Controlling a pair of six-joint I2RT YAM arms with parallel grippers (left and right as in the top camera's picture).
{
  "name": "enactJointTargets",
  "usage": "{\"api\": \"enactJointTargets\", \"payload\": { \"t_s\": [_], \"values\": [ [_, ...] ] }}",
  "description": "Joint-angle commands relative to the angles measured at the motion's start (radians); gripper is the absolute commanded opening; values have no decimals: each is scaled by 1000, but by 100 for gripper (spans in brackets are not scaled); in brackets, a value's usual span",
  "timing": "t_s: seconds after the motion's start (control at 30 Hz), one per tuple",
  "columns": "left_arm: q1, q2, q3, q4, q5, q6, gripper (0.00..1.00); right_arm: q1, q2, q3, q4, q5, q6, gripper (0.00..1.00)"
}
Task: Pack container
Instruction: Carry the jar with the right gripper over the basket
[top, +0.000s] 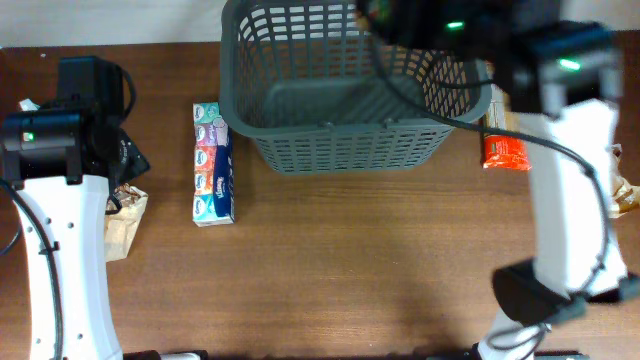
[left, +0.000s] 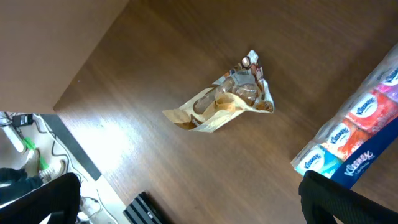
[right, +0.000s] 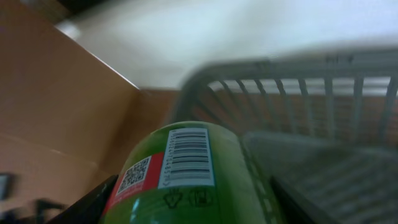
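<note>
**A:** Overhead view, and the basket (top: 340, 127) sits upright at the far middle of the table (top: 350, 260), open side up. It's by far the biggest thing out there.

**B:** What's around it?

**A:** A tissue pack (top: 212, 165) lies lengthwise just left of it, close but apart. An orange packet (top: 505, 152) lies near its right side. A crumpled paper bag (top: 125, 220) lies further left, partly under the left arm (top: 60, 130).

**B:** And the right arm (top: 570, 150)?

**A:** It reaches in over the basket's far right corner. From above, the hand end is a dark blur, so go to the wrist camera.

**B:** Got it. The right gripper (right: 193, 196) has a green can (right: 186, 168) in it. A dark finger (right: 93, 200) hugs one side and another the opposite side, so the jaws are closed onto it. The barcode and QR label face the lens.

**A:** Where's the can against the basket?

**B:** Right by a corner of the rim (right: 280, 65), with the slotted wall and grey floor showing just beyond. I can't tell whether it's over the inside or over the edge.

**A:** Left side now. The left gripper (left: 186, 180) hangs high above the table, jaws spread wide with only bare wood between them.

**B:** Below it, the paper bag lies flat, and the tissue pack pokes in from the right edge, well apart from the bag.
</note>
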Motion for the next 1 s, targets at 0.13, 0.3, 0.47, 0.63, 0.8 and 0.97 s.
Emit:
{"api": "enactJointTargets", "payload": {
  "t_s": [0.13, 0.3, 0.47, 0.63, 0.8, 0.97],
  "values": [
    [6, 3, -6, -34, 11, 1, 100, 28, 197, 11, -46, 222, -60, 4],
    [6, 3, -6, -33, 11, 1, 100, 8, 293, 11, -93, 287, -67, 4],
    [6, 3, -6, -29, 11, 1, 100, -8, 382, 10, -159, 348, -67, 4],
    [6, 3, -6, -26, 10, 1, 99, -24, 462, 10, -214, 359, -67, 4],
    [6, 3, -6, -26, 10, 1, 99, -34, 528, 9, -259, 359, -67, 4],
    [6, 3, -6, -26, 10, 1, 100, -35, 559, 8, -282, 359, -66, 4]
  ]
}}
